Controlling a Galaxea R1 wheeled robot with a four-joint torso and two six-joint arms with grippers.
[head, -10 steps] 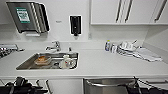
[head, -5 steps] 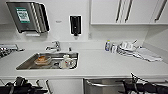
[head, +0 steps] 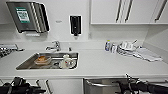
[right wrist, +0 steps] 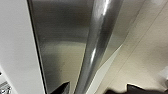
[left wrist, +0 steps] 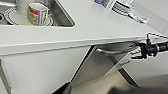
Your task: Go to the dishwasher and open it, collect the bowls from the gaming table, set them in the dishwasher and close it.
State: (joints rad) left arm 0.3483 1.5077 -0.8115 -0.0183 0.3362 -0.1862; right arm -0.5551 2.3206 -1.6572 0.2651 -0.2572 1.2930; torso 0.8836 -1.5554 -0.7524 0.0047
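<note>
Left of the scene, the robot's dark left gripper (head: 18,86) sits low at the head view's lower edge, in front of the white cabinet fronts (head: 62,86) under the sink; whether its fingers are apart or together cannot be told. Further right, the dark right gripper (head: 125,86) reaches in at the top edge of the built-in dishwasher with a stainless-steel front (head: 105,87), just under the white countertop (head: 100,63). In the left wrist view that gripper (left wrist: 141,50) is at the curved steel bar handle (left wrist: 112,52) at the top of the door, and the panel sits flush with the white cabinet beside it. In the right wrist view the polished round handle (right wrist: 98,42) runs close across the brushed steel door (right wrist: 60,45), with dark finger tips (right wrist: 62,88) on either side of it near the picture's edge; the grip itself is not clear, so I cannot tell whether the fingers are clamped on it.

The dishwasher's long handle lies level along the counter front, parallel to its edge, and the door faces the robot.

On the counter, from left to right: a stainless-steel sink (head: 27,63) holding dishes and a printed mug (left wrist: 37,13), then a blue bottle (head: 107,45), then a stack of white plates (head: 126,47).
</note>
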